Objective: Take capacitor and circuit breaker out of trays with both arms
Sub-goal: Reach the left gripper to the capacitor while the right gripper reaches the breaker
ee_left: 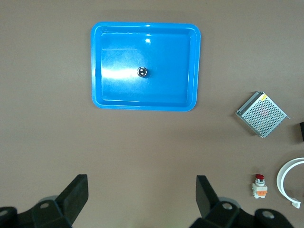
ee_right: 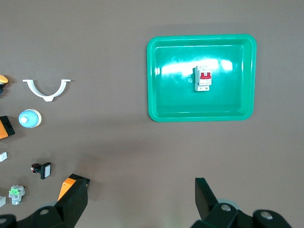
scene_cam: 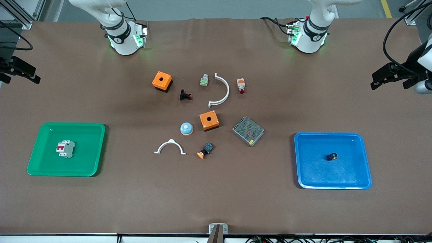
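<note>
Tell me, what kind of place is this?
Probably a robotics lab or test cell: a brown table with two arm bases at its edge, electrical parts in the middle, a breaker in a green tray and a capacitor in a blue tray.

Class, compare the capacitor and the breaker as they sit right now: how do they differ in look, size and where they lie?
Colour: the capacitor is black with a greyish top; the breaker is light grey with red levers.
Shape and size: the capacitor is a tiny cylinder; the breaker is a clearly larger rectangular block.
Place: the capacitor lies in the blue tray toward the left arm's end of the table; the breaker lies in the green tray toward the right arm's end.
Shared: each lies alone in its tray, untouched by any gripper.
</note>
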